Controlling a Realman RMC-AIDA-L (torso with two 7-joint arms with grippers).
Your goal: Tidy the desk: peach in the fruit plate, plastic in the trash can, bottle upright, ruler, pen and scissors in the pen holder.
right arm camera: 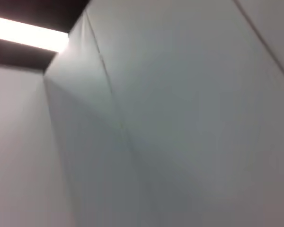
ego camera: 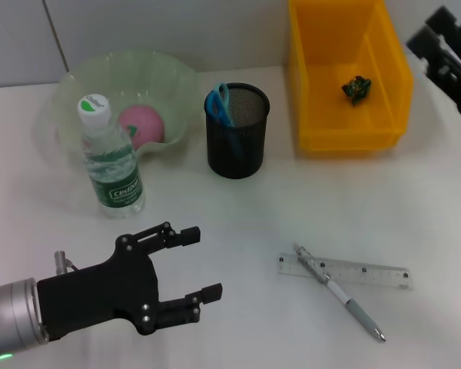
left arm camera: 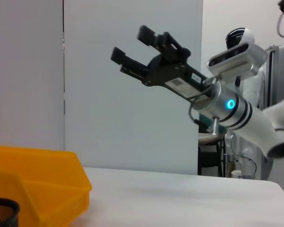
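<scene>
A pink peach lies in the pale green fruit plate. A clear bottle with a white cap stands upright in front of the plate. The black mesh pen holder holds blue scissors. A crumpled dark green plastic scrap lies in the yellow bin. A clear ruler lies on the table with a silver pen across it. My left gripper is open and empty, left of the ruler. My right gripper is raised right of the bin; the left wrist view shows it open and empty.
The white table ends at a wall behind the plate and bin. The left wrist view shows the bin's side and the pen holder's rim. The right wrist view shows only wall and ceiling.
</scene>
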